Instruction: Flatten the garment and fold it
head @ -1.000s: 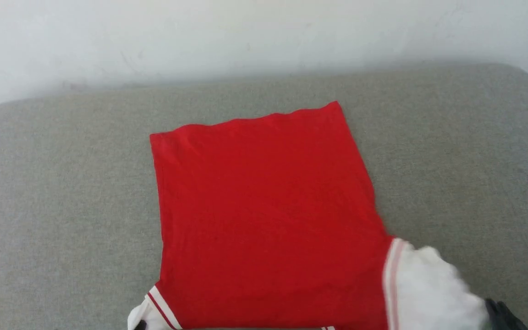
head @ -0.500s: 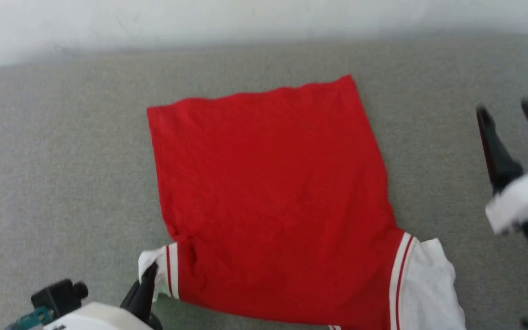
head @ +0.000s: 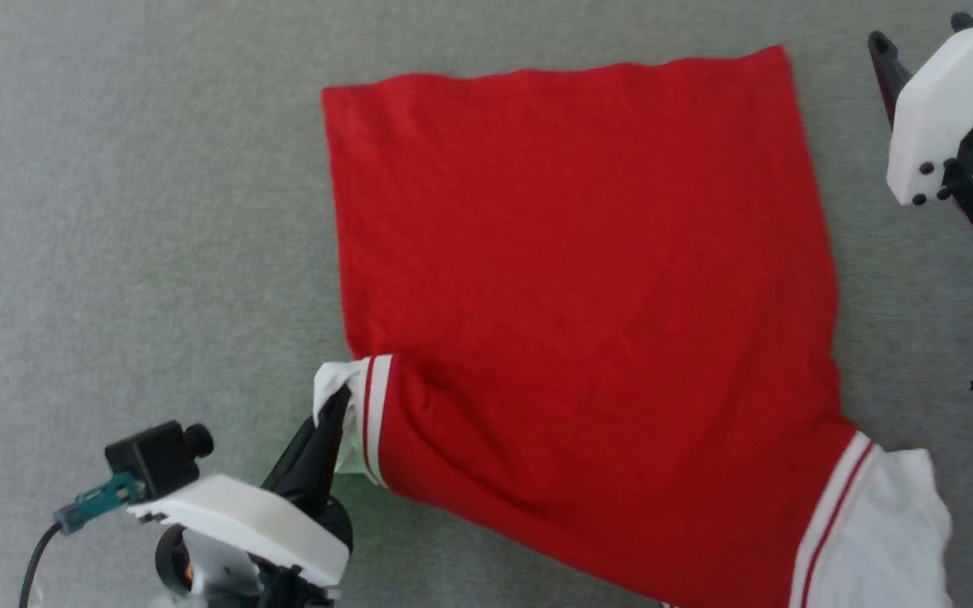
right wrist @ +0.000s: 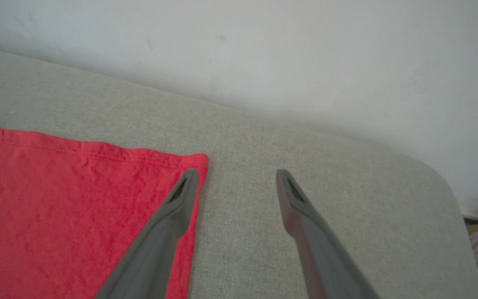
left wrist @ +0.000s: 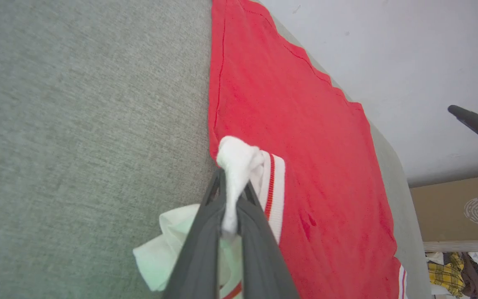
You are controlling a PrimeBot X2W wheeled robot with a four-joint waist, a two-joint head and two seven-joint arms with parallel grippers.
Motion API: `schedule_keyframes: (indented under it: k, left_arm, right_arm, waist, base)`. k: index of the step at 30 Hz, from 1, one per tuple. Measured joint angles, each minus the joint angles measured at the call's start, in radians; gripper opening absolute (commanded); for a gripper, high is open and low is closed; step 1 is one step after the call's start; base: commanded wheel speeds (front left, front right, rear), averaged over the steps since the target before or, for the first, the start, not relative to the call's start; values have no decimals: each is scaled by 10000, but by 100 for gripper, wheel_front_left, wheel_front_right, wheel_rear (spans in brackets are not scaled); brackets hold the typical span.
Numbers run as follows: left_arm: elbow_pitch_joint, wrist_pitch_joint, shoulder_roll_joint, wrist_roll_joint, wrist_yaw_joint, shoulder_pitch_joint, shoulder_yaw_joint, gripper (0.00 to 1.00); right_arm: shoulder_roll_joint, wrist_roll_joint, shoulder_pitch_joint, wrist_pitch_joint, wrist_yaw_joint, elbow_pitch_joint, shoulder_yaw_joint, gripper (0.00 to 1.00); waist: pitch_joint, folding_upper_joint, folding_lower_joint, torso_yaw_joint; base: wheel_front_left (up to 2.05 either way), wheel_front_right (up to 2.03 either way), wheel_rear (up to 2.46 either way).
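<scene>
The head view is being pointed lower than a second ago, so the red shirt (head: 588, 279) is being shown bigger. Back then the right gripper (right wrist: 237, 172) was shut at the end of the right white sleeve (head: 883, 523). Now it is being held wide open with nothing in it, up by the shirt's far right corner. That sleeve is being left lying on the grey cushion (head: 140, 211). The left gripper (left wrist: 231, 195) is being squeezed shut on the left white sleeve (left wrist: 239, 162), which is being bunched up. The shirt is being spread flat on the cushion, plain red side up. The right sleeve is being cut off by the head view's bottom edge.
</scene>
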Motion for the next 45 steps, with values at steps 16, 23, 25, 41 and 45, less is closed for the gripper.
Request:
schedule_keyframes:
  k: [16, 23, 25, 41, 45]
  left_arm:
    - [608, -56, -334, -2, -535, -1020, -487, 0]
    - [694, -174, -355, -4, -686, -1183, -495, 0]
    - [738, -188, -345, -4, -686, -1183, -483, 0]
    - [637, -79, 125, 151, 71, 196, -240, 0]
    - [525, 19, 196, 184, 207, 517, -286, 0]
  right_arm:
    - [332, -1513, -807, -1012, 0, 2556, -1354, 100]
    - [527, -1626, -1310, -1143, -2, 2836, -1459, 0]
    - [550, -1599, -1288, -1331, -2, 2872, -1457, 0]
    - [194, 633, 3458, -2270, 0, -1016, -2591, 0]
    - [740, 957, 5523, -2075, 0, -2451, -3766, 0]
  waist:
    - [1636, 0, -3, 1609]
    - [1950, 0, -4, 1830]
    - [1876, 0, -3, 1811]
    - [-152, 0, -7, 694]
    - [-644, 0, -7, 142]
  base:
    - [0, 0, 0]
    - [0, 0, 0]
    - [0, 0, 0]
    - [0, 0, 0]
    - [0, 0, 0]
